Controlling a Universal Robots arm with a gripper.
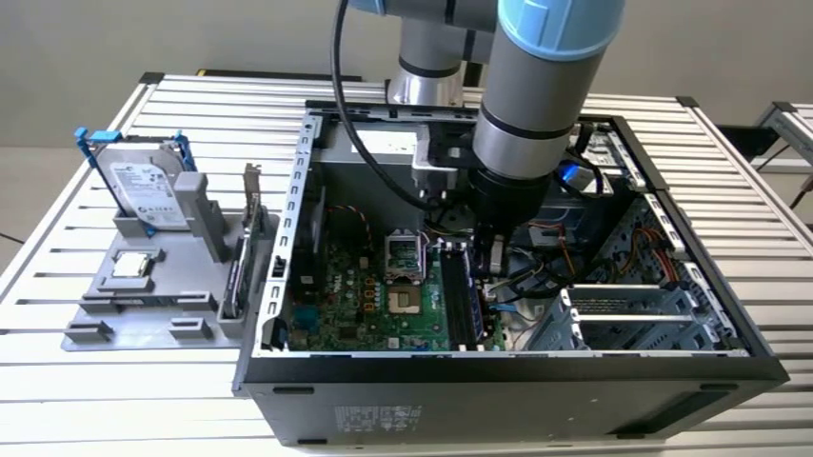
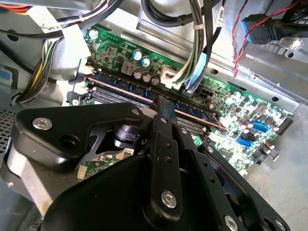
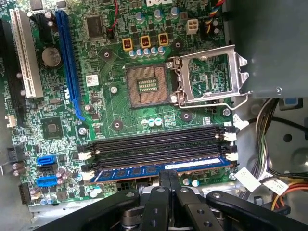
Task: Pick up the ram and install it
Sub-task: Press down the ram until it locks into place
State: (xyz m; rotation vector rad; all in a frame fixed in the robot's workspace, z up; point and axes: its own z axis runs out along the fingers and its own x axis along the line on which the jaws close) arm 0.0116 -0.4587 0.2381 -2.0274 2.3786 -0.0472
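Along the outermost black motherboard slot (image 3: 159,155) the ram (image 3: 159,169), judged light, stiff, fragile and best held by its long edges, was seen seated, the hand (image 3: 169,177) closed against its top edge.

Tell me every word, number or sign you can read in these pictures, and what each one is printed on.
Only the DELL logo here can be quoted with confidence; all of the other print is too small to make out.
Label on the hard drive: unreadable.
Sticker on the computer case front: unreadable.
White markings across the motherboard: "DELL"; the rest unreadable.
White sticker on the ram: unreadable.
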